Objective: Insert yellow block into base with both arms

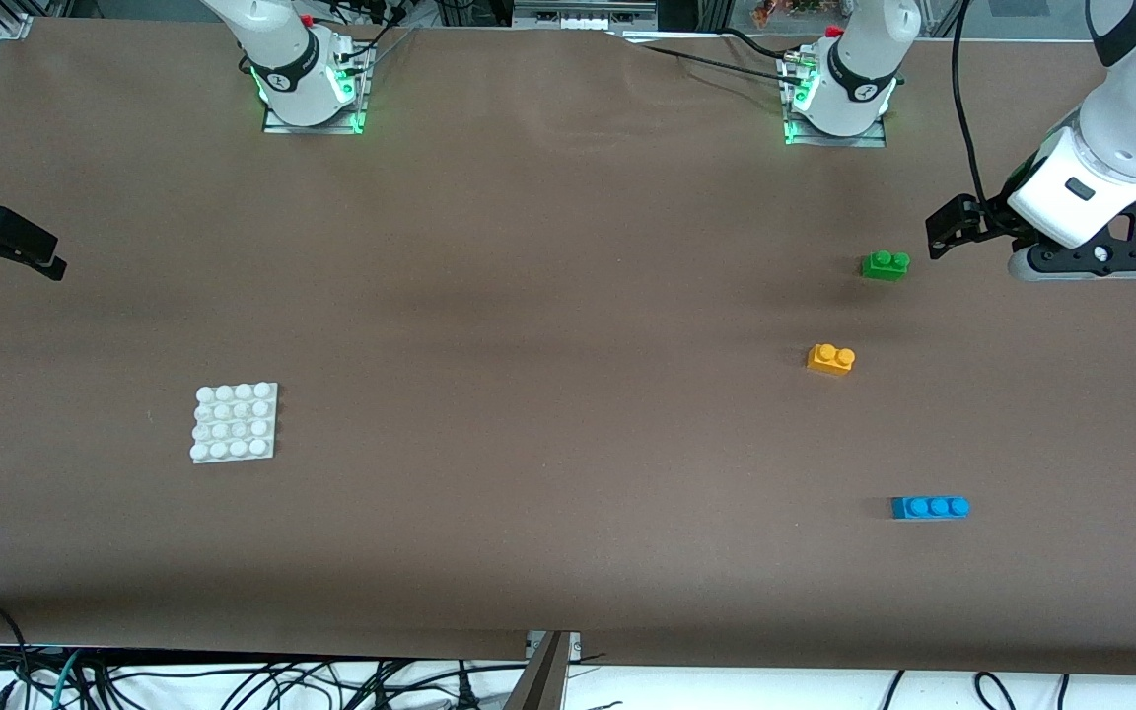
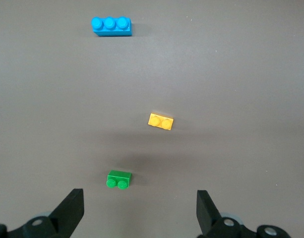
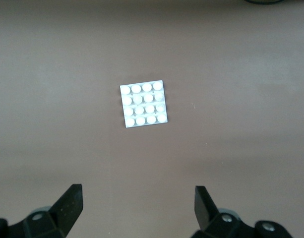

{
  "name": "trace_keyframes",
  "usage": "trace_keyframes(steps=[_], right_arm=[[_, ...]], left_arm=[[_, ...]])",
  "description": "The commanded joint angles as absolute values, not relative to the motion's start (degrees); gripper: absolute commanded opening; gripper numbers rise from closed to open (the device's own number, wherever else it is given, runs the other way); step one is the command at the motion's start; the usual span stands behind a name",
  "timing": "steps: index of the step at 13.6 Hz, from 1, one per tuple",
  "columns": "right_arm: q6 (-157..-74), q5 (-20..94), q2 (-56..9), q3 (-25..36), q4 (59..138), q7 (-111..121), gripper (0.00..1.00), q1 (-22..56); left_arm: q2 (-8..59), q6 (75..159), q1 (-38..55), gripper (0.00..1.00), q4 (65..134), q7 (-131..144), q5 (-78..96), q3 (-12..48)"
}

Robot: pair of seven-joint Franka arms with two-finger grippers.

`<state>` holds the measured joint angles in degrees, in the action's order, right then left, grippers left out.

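A brown table (image 1: pixel 529 325) is seen from a high camera facing two white robot arms, whose green-lit bases are set along the upper edge.

At the right arm's end of the table, the right gripper (image 1: pixel 21 247) is held in the air over bare table near the edge, only its black fingers showing. In the right wrist view its fingers (image 3: pixel 67 208) are spread wide and nothing is held between them.

Nearer to the camera than that gripper, the base (image 1: pixel 235 422) lies flat on the table, its sixteen studs facing up. It is also seen in the right wrist view (image 3: pixel 143 104), alone on the cloth.

Toward the left arm's end, three bricks are spaced well apart. The green brick (image 1: pixel 885 264) lies farthest from the camera. The yellow block (image 1: pixel 830 358) sits on the table nearer to the camera than the green brick, studs up, untouched and well apart from the base. The blue brick (image 1: pixel 930 507) lies nearest to the camera.

The left gripper (image 1: pixel 958 225) is held in the air just beside the green brick, toward the table's end. In the left wrist view its fingers (image 2: pixel 72 210) are spread wide and empty.
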<state>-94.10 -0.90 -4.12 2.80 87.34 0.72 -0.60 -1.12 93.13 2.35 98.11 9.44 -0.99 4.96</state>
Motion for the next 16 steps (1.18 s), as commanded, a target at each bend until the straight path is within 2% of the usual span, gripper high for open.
trace_keyframes(steps=[1,7,12,16], right_arm=[[-93.87,-0.62,-3.69,2.46,87.63,1.41,1.00,-1.14],[-93.78,-0.62,-4.39,2.46,87.98,0.44,1.00,-0.97],[-94.48,-0.79,-10.80,2.37,87.98,0.35,1.00,-0.79],[-100.35,-0.79,-17.56,2.37,88.07,0.61,1.00,-0.79]], left_arm=[[-2.02,92.55,2.29,1.00,98.44,7.91,0.70,4.75],[-2.02,92.55,2.29,1.00,98.44,8.00,0.70,4.75],[-2.02,92.55,2.29,1.00,98.44,8.00,0.70,4.75],[-2.02,92.55,2.37,1.00,98.35,8.26,0.70,4.75]])
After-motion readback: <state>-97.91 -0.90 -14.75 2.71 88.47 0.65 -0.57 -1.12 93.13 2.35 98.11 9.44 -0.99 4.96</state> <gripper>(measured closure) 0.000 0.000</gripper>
